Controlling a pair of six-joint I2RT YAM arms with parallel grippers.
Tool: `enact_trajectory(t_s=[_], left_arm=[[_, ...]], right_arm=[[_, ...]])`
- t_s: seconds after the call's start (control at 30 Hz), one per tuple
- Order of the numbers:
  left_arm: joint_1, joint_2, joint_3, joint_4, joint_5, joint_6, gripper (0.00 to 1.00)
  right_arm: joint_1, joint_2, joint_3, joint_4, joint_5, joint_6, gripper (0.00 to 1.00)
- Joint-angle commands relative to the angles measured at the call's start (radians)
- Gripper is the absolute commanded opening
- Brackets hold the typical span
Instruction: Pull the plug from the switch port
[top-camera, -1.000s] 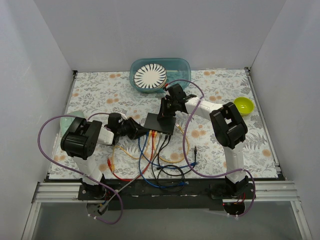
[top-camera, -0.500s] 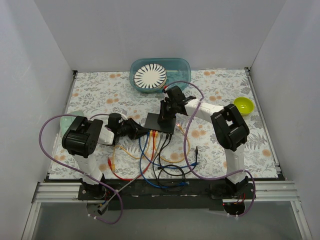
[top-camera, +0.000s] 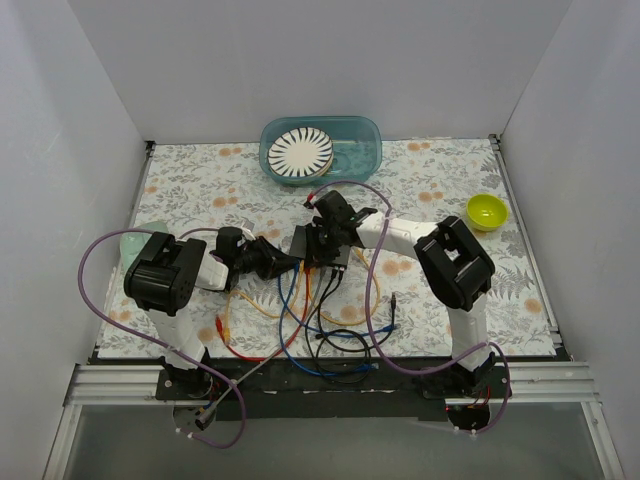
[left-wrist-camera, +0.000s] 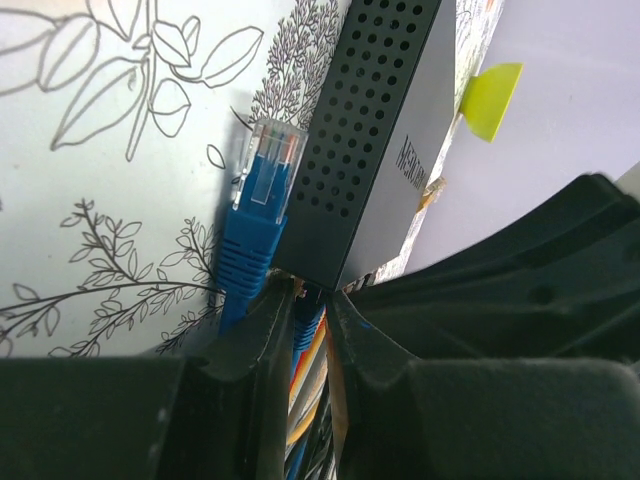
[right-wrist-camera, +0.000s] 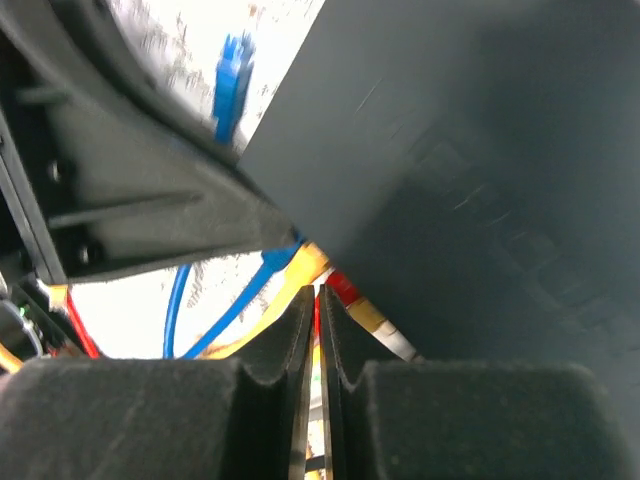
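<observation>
Comparing views, only the left wrist camera shows clearly the one blue plug (left-wrist-camera: 264, 170), clear-tipped and out of any socket, lying on the counter (left-wrist-camera: 100, 150) just past the left fingers (left-wrist-camera: 250, 345) and to their left. It is beside the perforated side of the single switch (left-wrist-camera: 385, 130), which sits straight ahead of those fingers. They stand narrow, with a blue strand in the slit; whether they pinch it cannot be told. The right wrist view shows the right fingers (right-wrist-camera: 270, 350) drawn almost together on nothing, close against the switch's blurred dark top. Only the overhead view takes in one tub (top-camera: 365, 140) and one striped plate (top-camera: 301, 152), and only it and the left wrist view one bowl (top-camera: 486, 211), all well beyond both pairs of fingers. The socket row is hidden throughout. The cables (top-camera: 300, 335), blue, red, yellow and black, tangle too much to count.
</observation>
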Motion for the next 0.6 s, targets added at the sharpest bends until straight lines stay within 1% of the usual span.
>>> enact_trajectory(t_s=[0.0, 0.13, 0.27, 0.43, 0.57], left_arm=[[-0.015, 0.008, -0.020, -0.096, 0.001, 0.026, 0.00], [-0.016, -0.017, -0.020, -0.135, 0.004, 0.055, 0.00], [-0.015, -0.066, -0.034, -0.188, 0.011, 0.089, 0.00], [-0.015, -0.124, -0.098, -0.205, 0.008, 0.101, 0.00], [-0.012, -0.181, -0.124, -0.253, -0.012, 0.110, 0.00]], right_arm=[[0.010, 0.015, -0.010, -0.060, 0.027, -0.016, 0.13], [0.006, 0.056, 0.034, -0.083, 0.070, -0.016, 0.12], [-0.013, 0.082, 0.063, -0.078, 0.072, 0.010, 0.12], [-0.024, 0.101, 0.086, -0.078, 0.075, 0.016, 0.12], [-0.026, 0.093, 0.079, -0.075, 0.079, 0.015, 0.12]])
